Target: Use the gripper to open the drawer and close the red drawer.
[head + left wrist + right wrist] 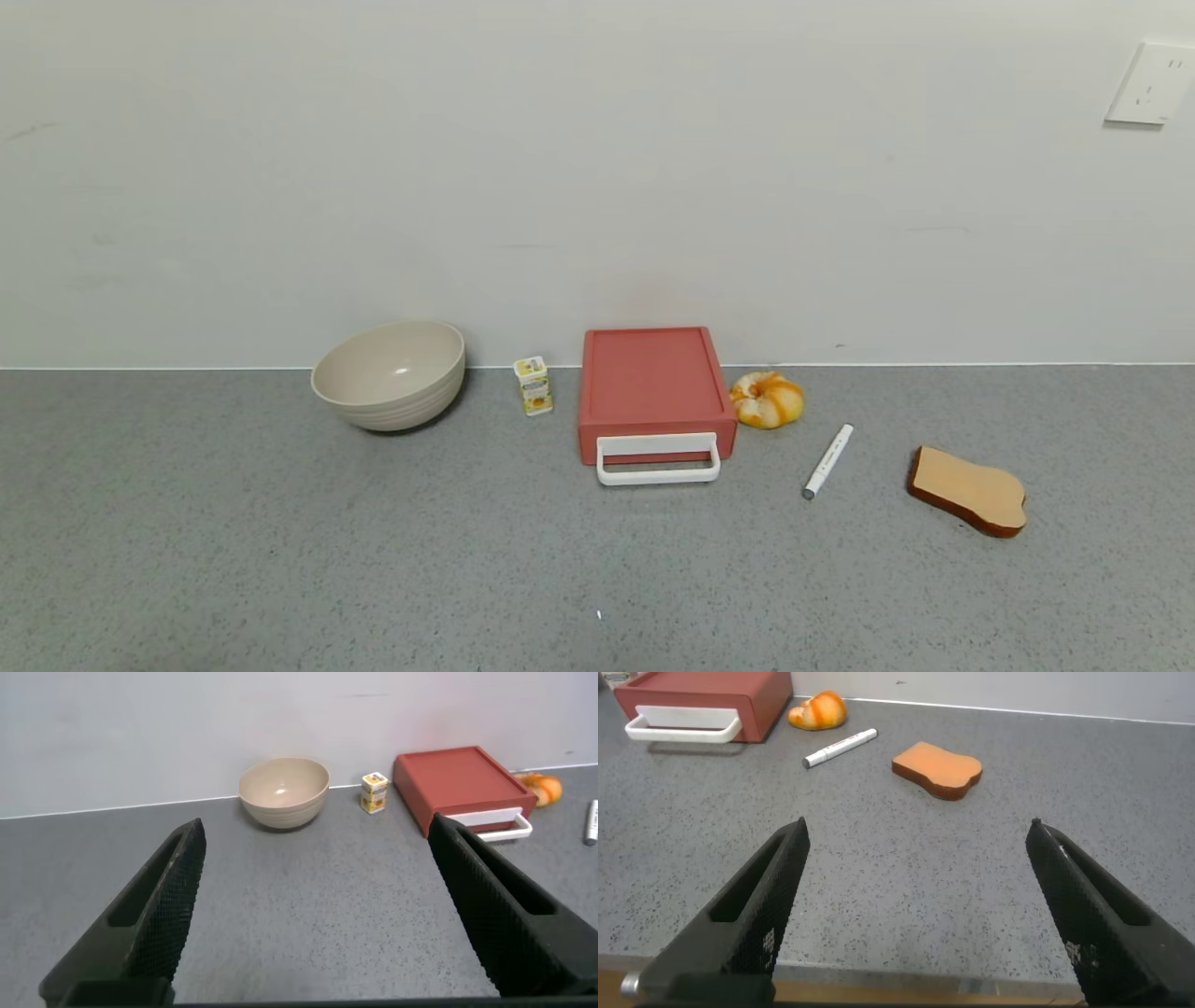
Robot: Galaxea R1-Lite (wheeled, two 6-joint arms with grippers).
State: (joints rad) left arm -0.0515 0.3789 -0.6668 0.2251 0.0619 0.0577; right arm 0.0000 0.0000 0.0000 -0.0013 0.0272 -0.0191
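The red drawer box (653,383) stands against the back wall at the middle of the counter, its drawer pushed in and its white loop handle (658,460) facing front. It also shows in the left wrist view (458,779) and in the right wrist view (705,695). Neither arm shows in the head view. My left gripper (318,905) is open and empty, held high over bare counter well in front of the bowl and box. My right gripper (920,905) is open and empty near the counter's front edge, far from the handle (682,728).
A beige bowl (389,373) and a small yellow carton (533,385) stand left of the box. An orange-white bun (766,399), a white marker (828,460) and a toast slice (969,490) lie to its right. A wall socket (1150,84) is at upper right.
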